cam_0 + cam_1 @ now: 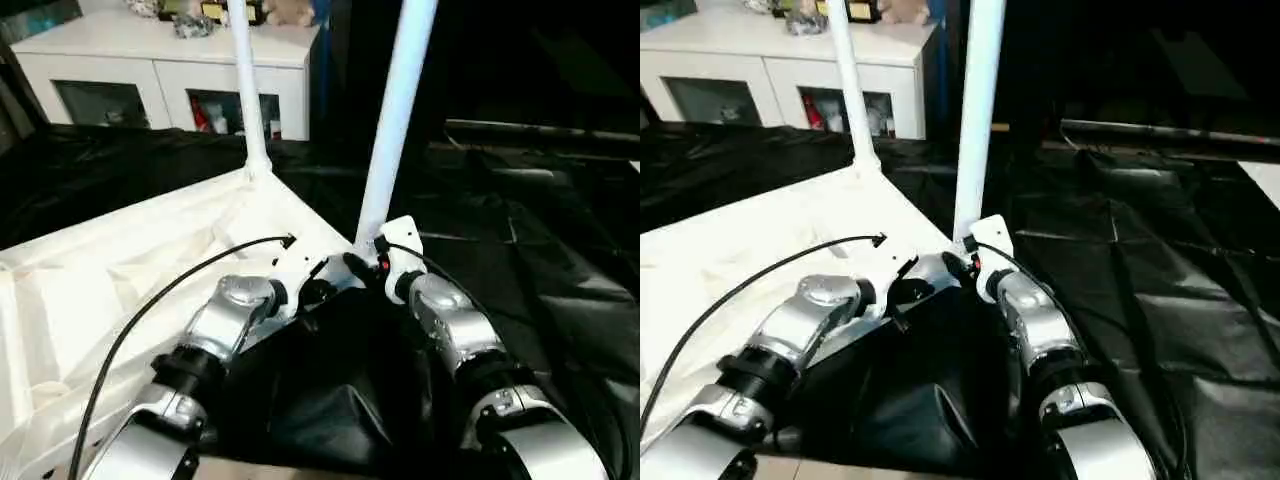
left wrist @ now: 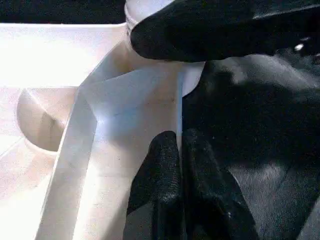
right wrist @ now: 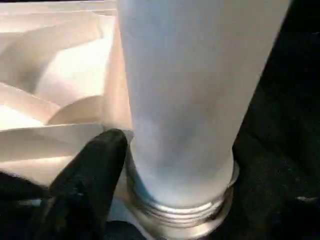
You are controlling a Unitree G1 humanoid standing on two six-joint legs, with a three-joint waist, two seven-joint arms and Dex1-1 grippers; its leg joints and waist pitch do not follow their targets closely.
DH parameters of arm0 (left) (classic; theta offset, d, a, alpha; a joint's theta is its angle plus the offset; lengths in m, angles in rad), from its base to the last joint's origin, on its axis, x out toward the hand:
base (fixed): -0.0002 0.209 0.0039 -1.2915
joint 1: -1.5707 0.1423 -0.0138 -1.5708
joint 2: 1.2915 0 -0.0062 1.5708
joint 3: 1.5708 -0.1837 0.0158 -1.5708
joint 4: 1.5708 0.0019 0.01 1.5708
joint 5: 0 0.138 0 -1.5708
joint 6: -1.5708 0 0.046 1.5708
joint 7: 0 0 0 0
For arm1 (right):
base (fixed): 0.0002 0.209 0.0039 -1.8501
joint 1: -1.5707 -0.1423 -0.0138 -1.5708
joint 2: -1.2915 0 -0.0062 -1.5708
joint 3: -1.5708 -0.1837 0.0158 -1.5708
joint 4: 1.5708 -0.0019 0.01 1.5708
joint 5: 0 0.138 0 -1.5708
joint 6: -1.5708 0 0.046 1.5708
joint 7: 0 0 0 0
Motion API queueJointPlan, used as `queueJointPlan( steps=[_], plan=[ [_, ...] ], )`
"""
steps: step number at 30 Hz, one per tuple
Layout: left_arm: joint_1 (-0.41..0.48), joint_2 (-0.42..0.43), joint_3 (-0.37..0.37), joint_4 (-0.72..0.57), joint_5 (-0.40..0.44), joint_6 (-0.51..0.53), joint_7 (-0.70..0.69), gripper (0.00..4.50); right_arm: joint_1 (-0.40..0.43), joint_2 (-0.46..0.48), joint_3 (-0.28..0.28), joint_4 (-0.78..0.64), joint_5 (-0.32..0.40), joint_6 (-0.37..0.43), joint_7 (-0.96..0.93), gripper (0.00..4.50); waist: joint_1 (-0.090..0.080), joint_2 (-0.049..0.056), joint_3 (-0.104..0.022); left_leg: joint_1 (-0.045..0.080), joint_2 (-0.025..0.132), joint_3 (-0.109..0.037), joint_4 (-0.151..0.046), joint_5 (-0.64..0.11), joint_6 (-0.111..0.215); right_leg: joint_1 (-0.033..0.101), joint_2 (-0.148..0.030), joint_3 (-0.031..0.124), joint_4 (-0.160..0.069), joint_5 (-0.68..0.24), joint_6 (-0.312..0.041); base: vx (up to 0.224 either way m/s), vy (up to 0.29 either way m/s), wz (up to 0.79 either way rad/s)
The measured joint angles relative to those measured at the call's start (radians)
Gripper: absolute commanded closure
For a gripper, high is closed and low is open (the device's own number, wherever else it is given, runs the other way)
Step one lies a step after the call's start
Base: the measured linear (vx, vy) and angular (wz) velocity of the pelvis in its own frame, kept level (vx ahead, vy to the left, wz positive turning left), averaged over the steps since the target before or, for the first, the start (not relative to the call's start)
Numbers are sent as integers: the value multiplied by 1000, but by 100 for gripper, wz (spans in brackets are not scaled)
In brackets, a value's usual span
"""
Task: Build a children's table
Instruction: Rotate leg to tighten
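Observation:
The children's table lies upside down, its white top (image 1: pixel 120 270) with the ribbed underside facing up. Two white tube legs stand upright in its corners, a far leg (image 1: pixel 245 90) and a near leg (image 1: pixel 395 120). My left gripper (image 1: pixel 310 290) is shut on the thin rim of the top, right beside the near corner; the left wrist view shows the rim edge pinched between the fingers (image 2: pixel 160 170). My right gripper (image 1: pixel 365 262) is at the base of the near leg. The right wrist view shows that leg (image 3: pixel 190 100) with its threaded collar (image 3: pixel 185 210) above the socket.
A black sheet (image 1: pixel 540 250) covers the surface around and under the table top. A white cabinet (image 1: pixel 170 50) with glass-fronted compartments stands at the back left. A black cable (image 1: pixel 150 300) arches over the top to my left wrist.

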Motion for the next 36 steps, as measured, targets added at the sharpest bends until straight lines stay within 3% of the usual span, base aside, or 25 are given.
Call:
queueJointPlan(
  steps=[4, 10, 15, 17, 25, 26, 30, 31, 36],
  plan=[
    [23, 67, 2, -27, -6, -53, -85, 450, 24, -46, 31, -44, 13, -14, 160, 70, 3, -5, 0, -6, 0, 2, -5, 1, 2, -12, 0, 1, 10, 3, -3, 0, 0, 0],
    [89, 183, 8, -118, -62, -90, -263, 450, 65, -191, 99, -156, 44, -15, 465, 70, 12, -4, 0, -11, 3, 4, -6, 9, 12, -21, 0, 1, 22, 31, -4, 44, -23, 3],
    [116, 223, 10, -174, -91, -86, -363, 450, 69, -234, 127, -194, 48, -14, 600, 70, 30, -4, 0, -28, 7, 4, 6, 12, 17, -38, 2, 1, 44, 12, -9, 50, -19, 0],
    [126, 235, 10, -189, -99, -85, -386, 450, 70, -247, 136, -207, 48, -12, 634, 70, 34, -4, 0, -28, 7, 3, 6, 11, 17, -41, 2, 1, 45, 11, -10, 0, 0, 0],
    [141, 249, 10, -207, -111, -61, -423, 450, 69, -241, 148, -212, 58, -11, 679, 70, 31, -4, 0, -27, 7, 4, 10, 8, 12, -38, 2, 2, 45, 11, -10, 0, 0, 0],
    [141, 249, 10, -207, -111, -60, -423, 450, 69, -239, 150, -212, 58, -11, 684, 95, 31, -4, 0, -27, 7, 4, 10, 9, 12, -38, 2, 2, 45, 11, -10, 0, 0, 0],
    [144, 249, 10, -212, -111, -58, -433, 450, 69, -242, 149, -212, 58, -9, 688, 103, 31, -4, 0, -27, 7, 4, 10, 9, 12, -38, 2, 3, 46, 11, -10, 0, 0, 0],
    [145, 250, 10, -214, -111, -57, -434, 450, 69, -242, 149, -212, 58, -9, 690, 131, 31, -4, 0, -27, 7, 4, 10, 9, 13, -38, 2, 2, 46, 11, -10, 0, 0, 0],
    [146, 250, 11, -219, -111, -50, -436, 450, 69, -240, 144, -212, 58, 0, 691, 160, 31, -4, 0, -28, 7, 4, 11, 10, 14, -38, 2, 2, 46, 11, -10, 0, 0, 0]
  ],
)
